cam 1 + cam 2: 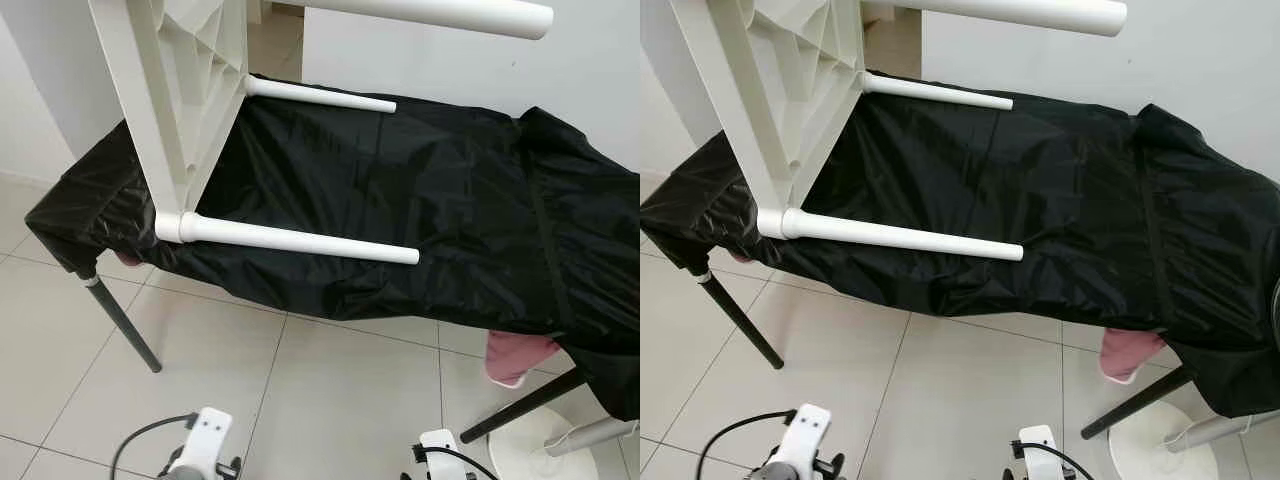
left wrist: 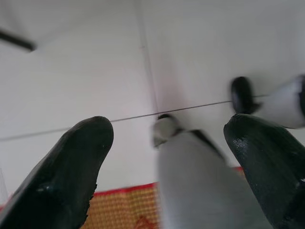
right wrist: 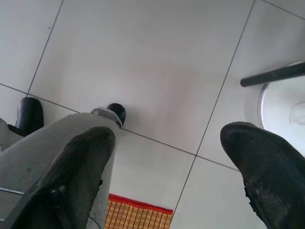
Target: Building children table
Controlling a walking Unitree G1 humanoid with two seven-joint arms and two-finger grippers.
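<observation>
A white children's table (image 1: 175,110) rests on its side at the left end of a work table draped in black cloth (image 1: 450,200). Its ribbed underside faces right. Three white round legs stick out to the right: a near one (image 1: 300,240), a far one (image 1: 320,96) and a high one (image 1: 430,12). Both arms hang low over the tiled floor in front of the work table. My left gripper (image 2: 169,131) is open and holds nothing. My right gripper (image 3: 167,138) is open too, with only floor between its fingers.
The work table stands on dark slanted legs (image 1: 125,325). A pink object (image 1: 515,357) hangs below the cloth at the right, near a white round base (image 1: 545,450) on the floor. An orange mat with a red edge (image 3: 138,214) lies below the grippers.
</observation>
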